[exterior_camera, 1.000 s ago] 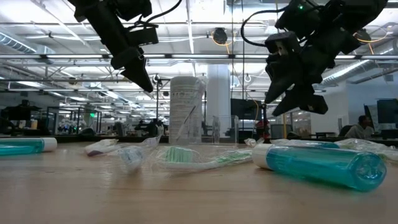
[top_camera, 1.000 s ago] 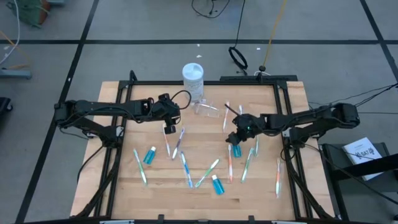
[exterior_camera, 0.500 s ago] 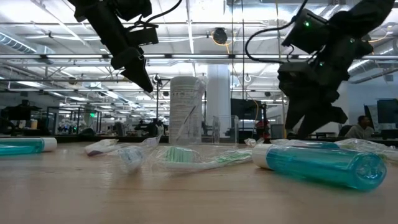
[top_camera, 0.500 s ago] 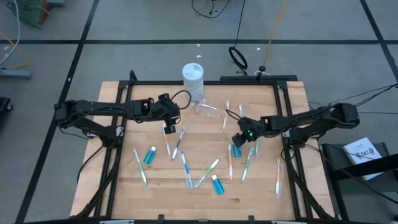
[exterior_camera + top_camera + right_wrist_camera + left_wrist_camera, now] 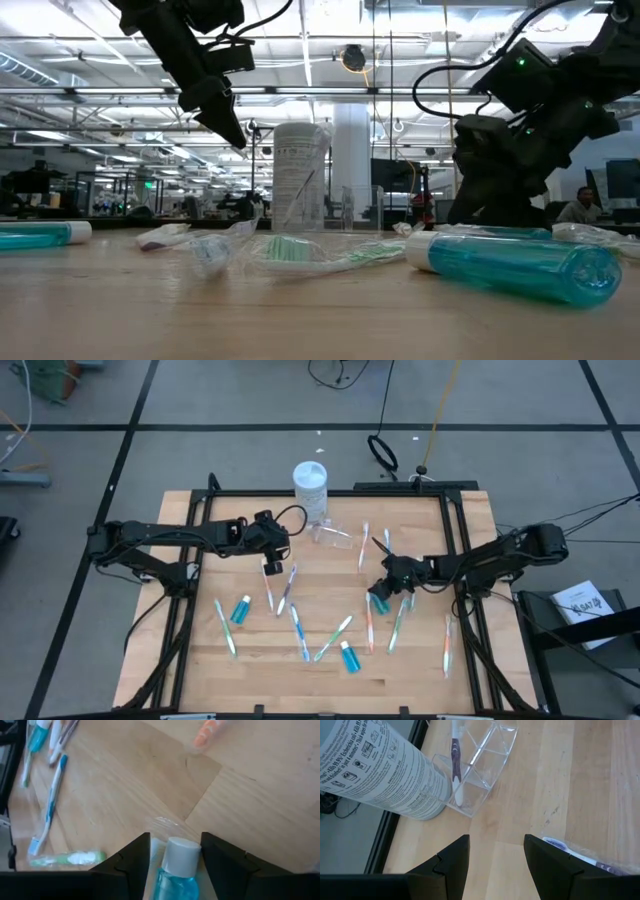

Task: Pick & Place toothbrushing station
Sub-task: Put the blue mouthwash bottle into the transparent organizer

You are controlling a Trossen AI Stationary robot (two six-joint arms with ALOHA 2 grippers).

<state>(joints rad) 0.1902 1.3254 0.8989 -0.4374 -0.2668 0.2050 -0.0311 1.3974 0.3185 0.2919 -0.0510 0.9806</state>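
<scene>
Right tool [image 5: 172,851]: dropped over the last second from mid-air to the bench [image 5: 320,575], fingers apart astride a teal tube [image 5: 176,869], white cap between them; grasp judged imminent. Left tool [image 5: 492,854]: unmoved, fingers apart, near clear cup [image 5: 479,770].

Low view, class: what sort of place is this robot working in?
Probably a large open robotics lab or workshop: exposed ceiling beams with strip lights, monitors at distant benches, and a wooden table framed by rails.
</scene>
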